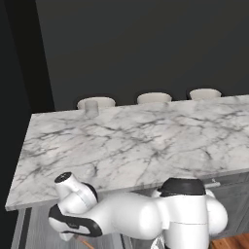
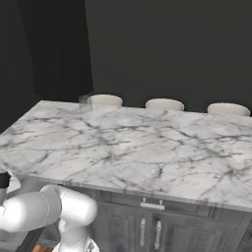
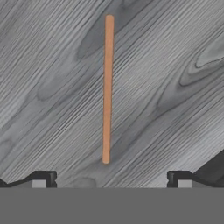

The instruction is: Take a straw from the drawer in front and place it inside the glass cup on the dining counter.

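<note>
Straw (image 3: 107,89) lies on grey wood grain between spread gripper (image 3: 109,178) fingertips.

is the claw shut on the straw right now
No: in the hand view the straw lies free on the grey wood-grain surface, with the claw fingertips spread wide apart either side of it.

pretty flat, even rendered light, dim black backdrop, bright dining counter (image 1: 136,146) with no glare, everything slightly soft and low-res

no readable text anywhere here, no labels, brands, numbers or signs on anything in any of the views.
</note>
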{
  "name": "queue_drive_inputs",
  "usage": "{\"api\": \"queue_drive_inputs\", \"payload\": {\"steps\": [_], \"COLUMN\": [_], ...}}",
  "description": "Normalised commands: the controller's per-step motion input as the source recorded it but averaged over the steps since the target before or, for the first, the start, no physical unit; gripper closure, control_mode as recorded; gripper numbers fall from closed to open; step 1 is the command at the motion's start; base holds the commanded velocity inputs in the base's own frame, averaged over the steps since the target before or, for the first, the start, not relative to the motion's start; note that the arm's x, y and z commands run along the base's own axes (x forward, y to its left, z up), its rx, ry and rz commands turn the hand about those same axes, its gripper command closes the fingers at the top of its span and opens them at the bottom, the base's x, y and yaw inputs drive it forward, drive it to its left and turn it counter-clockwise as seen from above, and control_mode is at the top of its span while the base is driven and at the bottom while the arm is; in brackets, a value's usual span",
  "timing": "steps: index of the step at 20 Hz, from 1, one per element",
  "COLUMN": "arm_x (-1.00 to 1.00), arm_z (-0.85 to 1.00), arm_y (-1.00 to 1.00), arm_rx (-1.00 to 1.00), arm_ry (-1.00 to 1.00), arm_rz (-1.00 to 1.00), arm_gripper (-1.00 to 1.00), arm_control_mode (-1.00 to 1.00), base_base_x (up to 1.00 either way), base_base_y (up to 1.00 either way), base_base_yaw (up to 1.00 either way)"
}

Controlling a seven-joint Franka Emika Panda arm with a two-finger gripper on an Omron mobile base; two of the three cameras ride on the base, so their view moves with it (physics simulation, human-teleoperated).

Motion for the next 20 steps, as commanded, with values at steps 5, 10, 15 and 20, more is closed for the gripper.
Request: {"api": "queue_drive_inputs", "payload": {"steps": [5, 10, 15, 20], "arm_x": [0.00, 0.00, 0.00, 0.00], "arm_z": [-0.18, -0.26, -0.25, -0.10], "arm_y": [0.01, 0.01, 0.01, 0.08], "arm_rx": [0.08, 0.11, 0.11, 0.08], "arm_ry": [-0.03, 0.00, -0.01, -0.07], "arm_rz": [-0.01, -0.02, -0.01, -0.02], "arm_gripper": [-1.00, -1.00, -1.00, -1.00], "arm_control_mode": [-1.00, -1.00, -1.00, -1.00], "base_base_x": [0.00, 0.00, 0.00, 0.00], "base_base_y": [0.00, 0.00, 0.00, 0.00], "base_base_yaw": [0.00, 0.00, 0.00, 0.00]}}
